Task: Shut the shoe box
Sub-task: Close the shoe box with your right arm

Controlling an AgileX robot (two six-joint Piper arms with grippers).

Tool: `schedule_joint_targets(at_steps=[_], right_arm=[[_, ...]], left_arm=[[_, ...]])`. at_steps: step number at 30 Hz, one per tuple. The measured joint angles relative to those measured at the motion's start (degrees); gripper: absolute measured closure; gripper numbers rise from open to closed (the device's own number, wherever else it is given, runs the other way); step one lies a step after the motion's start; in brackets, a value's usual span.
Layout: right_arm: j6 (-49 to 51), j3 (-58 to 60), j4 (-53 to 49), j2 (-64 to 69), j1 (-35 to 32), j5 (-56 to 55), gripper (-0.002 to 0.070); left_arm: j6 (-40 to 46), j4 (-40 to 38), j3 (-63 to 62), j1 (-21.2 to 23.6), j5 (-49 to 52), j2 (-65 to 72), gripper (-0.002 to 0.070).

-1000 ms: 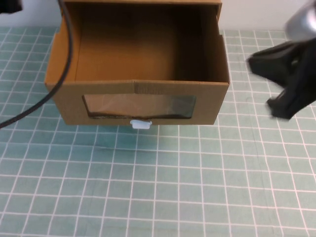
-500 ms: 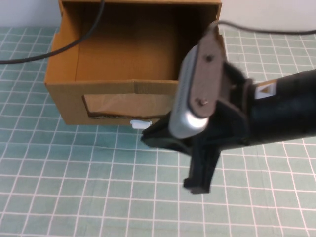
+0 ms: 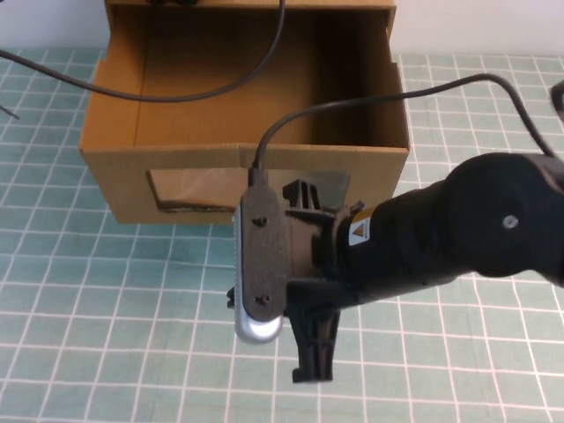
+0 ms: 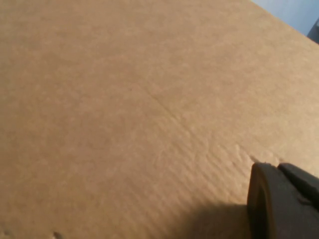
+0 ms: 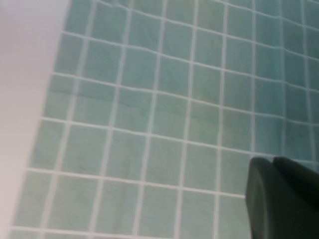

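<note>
Right arm: a thick black robot arm reaches in from the right edge of the high view, crossing low over the bench in front of the box, with a yellow warning sticker on its side.
Right gripper (image 3: 308,352): the black gripper at the end of that arm points toward the near edge of the bench, above the tiles just in front of the box; a silver-edged grey wrist camera plate (image 3: 260,269) is mounted on it. Whether its fingers are spread or pressed together cannot be told. It holds nothing that can be seen.
Bench (image 3: 106,326): a flat surface covered in pale green square tiles with white grid lines.
Shoe box (image 3: 115,172): a brown corrugated-cardboard drawer-style box at the middle far part of the bench, its drawer open on top and the bare cardboard inside visible. Its front wall faces the viewer and has a wide clear-plastic window (image 3: 189,187), partly hidden behind the right arm.
Cables: a black cable (image 3: 176,92) hangs across the open top of the box; another runs from the wrist camera up and to the right.
Left gripper (image 4: 281,201): only a dark edge of it shows in the left wrist view, close against plain brown cardboard; open or closed cannot be told.
</note>
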Motion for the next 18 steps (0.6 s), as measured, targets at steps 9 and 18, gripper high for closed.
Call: schedule_joint_targets(at_steps=[9, 18], right_arm=[[-0.3, 0.0, -7.4, 5.6, 0.0, -12.0, 0.069], [-0.3, 0.0, -8.1, 11.8, 0.0, -28.5, 0.069]], left_arm=[[-1.8, 0.8, -0.5, 0.0, 0.1, 0.1, 0.068], [-2.3, 1.0, -0.9, 0.0, 1.6, 0.1, 0.068]])
